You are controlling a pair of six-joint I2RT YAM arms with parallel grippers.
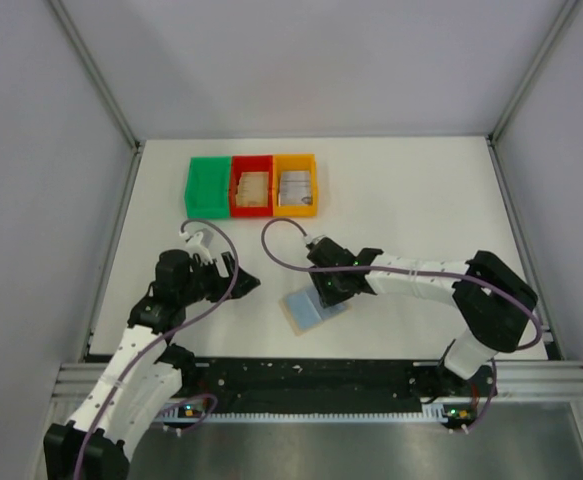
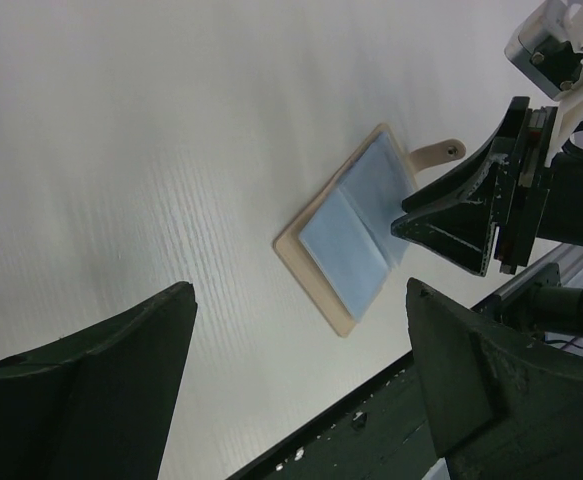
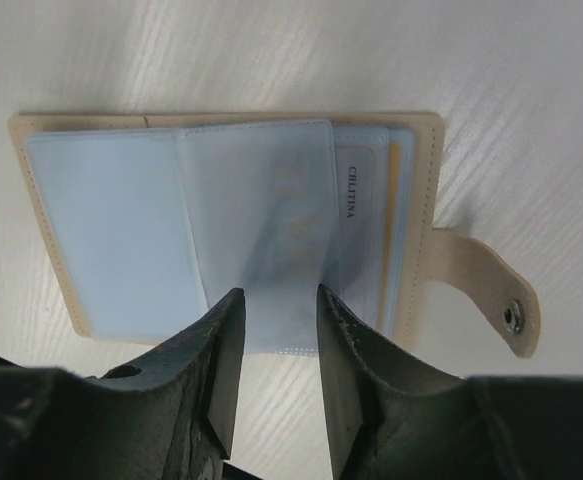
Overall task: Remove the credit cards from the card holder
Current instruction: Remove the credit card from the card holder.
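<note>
The tan card holder lies open on the table, its blue-grey plastic sleeves facing up and its snap strap out to one side. A white credit card with a yellow edge sits in the sleeves on the strap side. My right gripper hovers at the holder's near edge, jaws narrowly apart, with the lower edge of a raised middle sleeve between them. My left gripper stands wide open to the left of the holder, holding nothing. Tan cards and grey cards lie in bins.
Three plastic bins stand in a row at the back: green, red and orange. Grey walls enclose the table on three sides. The black rail with the arm bases runs along the near edge.
</note>
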